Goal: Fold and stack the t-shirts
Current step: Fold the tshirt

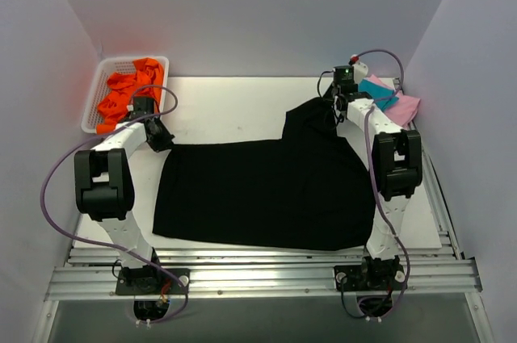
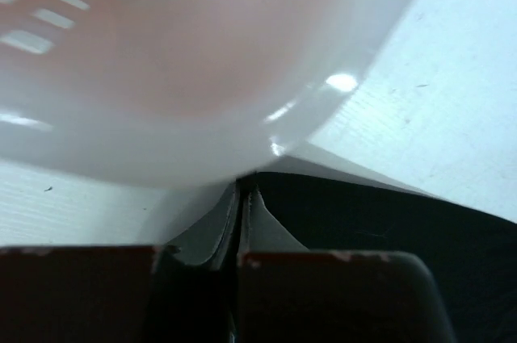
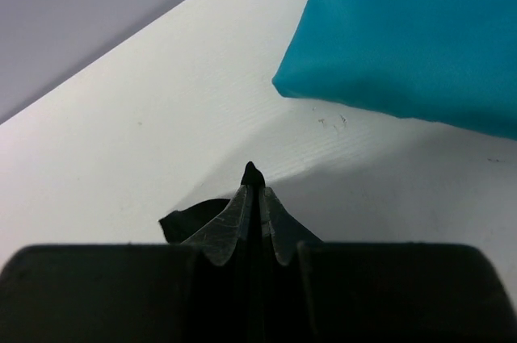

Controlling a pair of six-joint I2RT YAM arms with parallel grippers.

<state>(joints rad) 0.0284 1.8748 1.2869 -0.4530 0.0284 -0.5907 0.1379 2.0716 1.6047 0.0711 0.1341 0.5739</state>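
A white table (image 1: pixel 234 105) is seen from above, and most of its middle is covered by the black t-shirt (image 1: pixel 266 194). The shirt is spread nearly flat, with its far right part drawn up into a raised peak towards the far right corner. The left arm (image 1: pixel 103 177) is stretched along the left side of the table, and the right arm (image 1: pixel 396 157) is reached along the right side to the far edge.

A white basket (image 1: pixel 94 105) is set at the far left corner, and orange cloth (image 1: pixel 121 94) is heaped inside it. At the far right corner the teal t-shirt (image 1: pixel 376 89) is laid folded on the pink t-shirt (image 1: pixel 405 106), whose edge is shown beneath it on the right.

The left gripper (image 2: pixel 245 192) is placed at the shirt's far left corner, just beside the basket wall. Its fingers are pressed together, and the edge of the black cloth is pinched between their tips. The right gripper (image 3: pixel 253 180) is held low over the table near the teal t-shirt, though apart from it. Its fingers are likewise closed, and a small fold of black cloth is caught between them, with a flap left showing on the left side.
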